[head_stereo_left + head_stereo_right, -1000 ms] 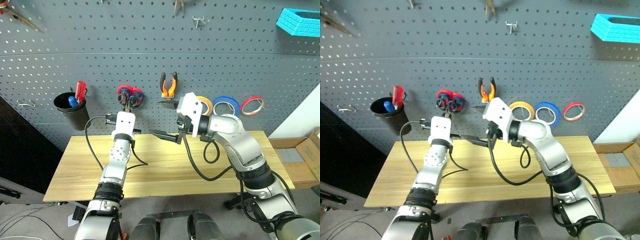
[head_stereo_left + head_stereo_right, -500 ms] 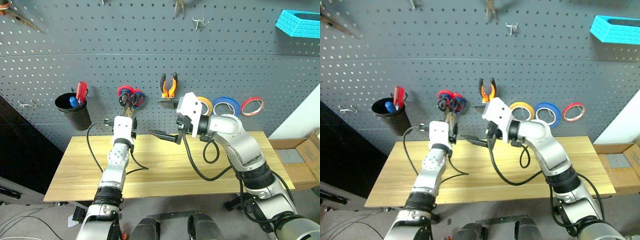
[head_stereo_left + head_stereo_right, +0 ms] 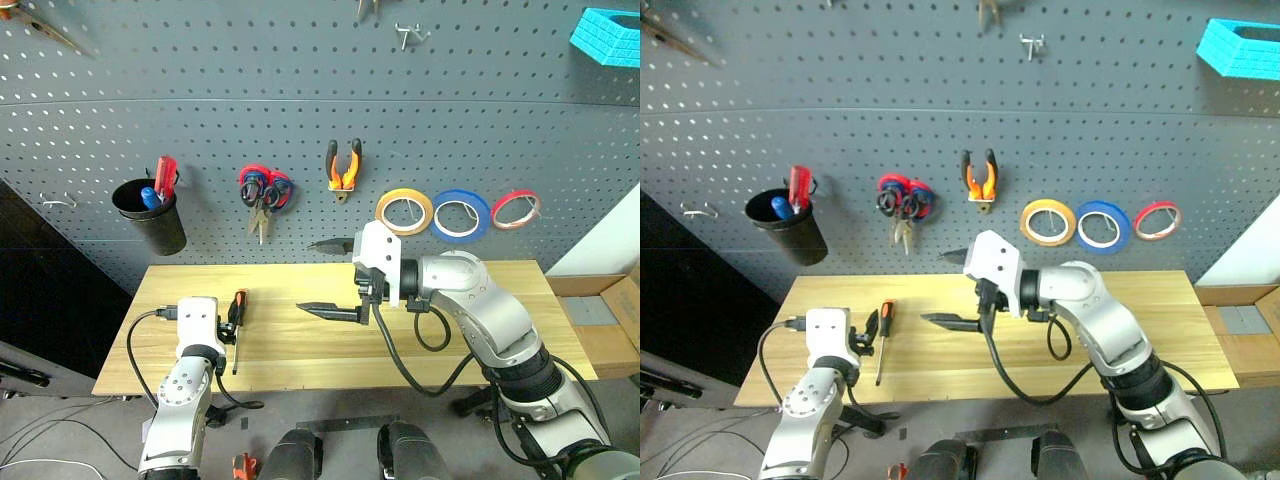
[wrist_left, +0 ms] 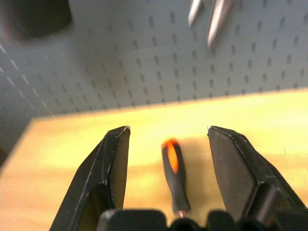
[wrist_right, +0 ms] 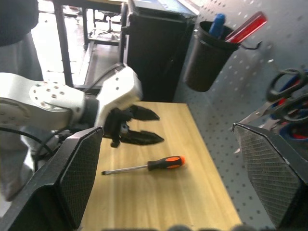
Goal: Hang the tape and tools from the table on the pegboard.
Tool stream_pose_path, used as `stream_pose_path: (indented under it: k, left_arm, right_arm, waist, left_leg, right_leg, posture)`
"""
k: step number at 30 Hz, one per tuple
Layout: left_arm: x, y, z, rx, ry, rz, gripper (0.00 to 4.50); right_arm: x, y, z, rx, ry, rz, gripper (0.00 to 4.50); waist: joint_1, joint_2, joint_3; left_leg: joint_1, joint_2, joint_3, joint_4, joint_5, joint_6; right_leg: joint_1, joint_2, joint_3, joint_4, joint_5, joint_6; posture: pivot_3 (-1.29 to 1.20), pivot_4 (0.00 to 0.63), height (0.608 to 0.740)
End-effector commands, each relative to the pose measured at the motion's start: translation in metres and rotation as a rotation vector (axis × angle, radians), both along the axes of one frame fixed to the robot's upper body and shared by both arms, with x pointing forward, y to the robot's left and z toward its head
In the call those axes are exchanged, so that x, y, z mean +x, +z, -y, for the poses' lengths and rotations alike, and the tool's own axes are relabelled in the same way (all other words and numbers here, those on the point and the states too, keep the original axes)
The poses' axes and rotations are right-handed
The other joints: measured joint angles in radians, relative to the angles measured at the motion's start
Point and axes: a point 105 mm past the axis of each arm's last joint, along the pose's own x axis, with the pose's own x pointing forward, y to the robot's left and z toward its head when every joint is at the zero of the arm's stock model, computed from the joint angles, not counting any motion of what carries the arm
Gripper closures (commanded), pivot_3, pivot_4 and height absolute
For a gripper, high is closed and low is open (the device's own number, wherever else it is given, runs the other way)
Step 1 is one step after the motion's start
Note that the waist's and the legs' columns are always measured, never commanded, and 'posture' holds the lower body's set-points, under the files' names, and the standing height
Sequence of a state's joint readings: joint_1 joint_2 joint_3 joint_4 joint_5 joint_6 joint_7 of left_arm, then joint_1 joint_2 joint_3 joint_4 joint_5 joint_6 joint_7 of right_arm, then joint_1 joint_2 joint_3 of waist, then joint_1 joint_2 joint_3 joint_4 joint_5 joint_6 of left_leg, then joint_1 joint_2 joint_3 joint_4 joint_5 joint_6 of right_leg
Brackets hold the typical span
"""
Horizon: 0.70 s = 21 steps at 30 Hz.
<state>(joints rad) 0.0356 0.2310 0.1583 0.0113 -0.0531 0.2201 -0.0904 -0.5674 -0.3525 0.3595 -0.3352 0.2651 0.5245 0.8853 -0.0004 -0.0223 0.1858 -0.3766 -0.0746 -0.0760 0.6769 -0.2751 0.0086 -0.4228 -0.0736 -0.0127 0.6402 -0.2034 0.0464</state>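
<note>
Two tools in my sights. My left tool (image 3: pixel 872 330) is low over the left end of the surface (image 3: pixel 420 345), fingers (image 4: pixel 113 166) spread apart with nothing between them; the screwdriver (image 3: pixel 237 325) lies flat just beside it, orange-and-black handle toward the pegboard (image 3: pixel 300 90), shaft pointing to the near edge. My right tool (image 3: pixel 330 278) hovers over the middle of the surface, pointing left, jaws wide and empty. Up on the pegboard I see the pliers (image 3: pixel 343 168) hanging handles up, and small black-handled scissors (image 3: pixel 262 205) on a hook in front of the red-and-blue-handled pair (image 3: pixel 262 183). Yellow tape (image 3: pixel 404 210) hangs right of the pliers, then the blue roll (image 3: pixel 461 214) and red roll (image 3: pixel 515 209). Black cup (image 3: pixel 152 216) hangs far left.
</note>
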Motion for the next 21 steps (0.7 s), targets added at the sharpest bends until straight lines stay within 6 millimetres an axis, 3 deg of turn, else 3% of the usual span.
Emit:
stream_pose_path:
  k: [1,7,13,21]
  left_arm:
    - [0.005,-0.016,-0.002,0.033,0.028,-0.137,1.79]
    - [0.028,-0.012,0.012,-0.016,0.015,-0.177,1.79]
    - [0.030,-0.007,0.016,-0.018,0.025,-0.180,1.79]
    - [0.028,0.011,-0.014,-0.041,0.165,-0.117,1.79]
  right_arm:
    - [-0.006,0.000,-0.003,0.007,0.004,-0.007,0.00]
    - [0.015,-0.048,0.004,-0.094,-0.187,-0.106,0.00]
    - [0.019,-0.083,0.012,-0.168,-0.279,-0.179,0.00]
    - [0.019,-0.116,0.018,-0.246,-0.321,-0.216,0.00]
  waist:
    - [-0.001,0.000,0.005]
    - [-0.002,-0.004,0.016]
    - [-0.007,-0.003,0.023]
    - [-0.007,-0.004,0.030]
  left_leg:
    - [0.000,0.000,0.000,0.000,0.000,0.000]
    - [-0.001,0.000,-0.002,0.000,0.000,0.000]
    - [-0.004,0.000,-0.003,-0.001,-0.002,-0.003]
    - [-0.005,0.000,-0.004,-0.001,-0.002,-0.003]
  right_leg:
    - [0.000,0.000,0.000,0.000,0.000,0.000]
    - [-0.001,0.000,-0.001,0.001,0.000,0.000]
    - [-0.004,-0.001,0.001,0.001,0.000,-0.001]
    - [-0.005,-0.001,0.000,0.000,-0.001,0.000]
  posture:
    - [-0.01,0.218,0.740]
    - [-0.02,0.226,0.740]
    - [-0.03,0.232,0.740]
    - [-0.02,0.233,0.740]
